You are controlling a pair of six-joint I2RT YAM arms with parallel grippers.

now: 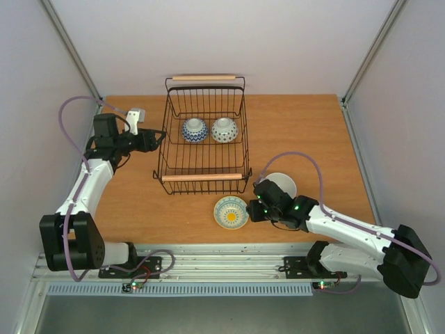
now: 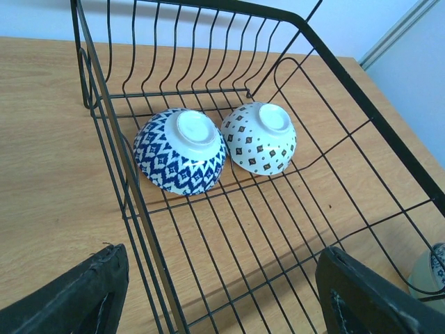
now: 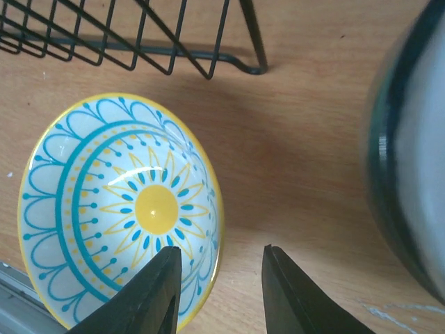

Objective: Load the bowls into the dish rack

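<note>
We find the right tool, jaws parted, astride the rim of the yellow-and-teal bowl on the worktop, dish rack just beyond.

Bright, even light overhead. The black wire dish rack throws thin soft shadows on the orange-brown wooden table. The dark-rimmed pale bowl at the right wrist view's edge is badly blurred.

The black wire rectangular rack has pale wooden handles. The blue-and-white zigzag ceramic bowl sits beside the white ceramic bowl with small dark diamonds. The yellow-rimmed round ceramic bowl shows teal arcs around a yellow centre.
</note>
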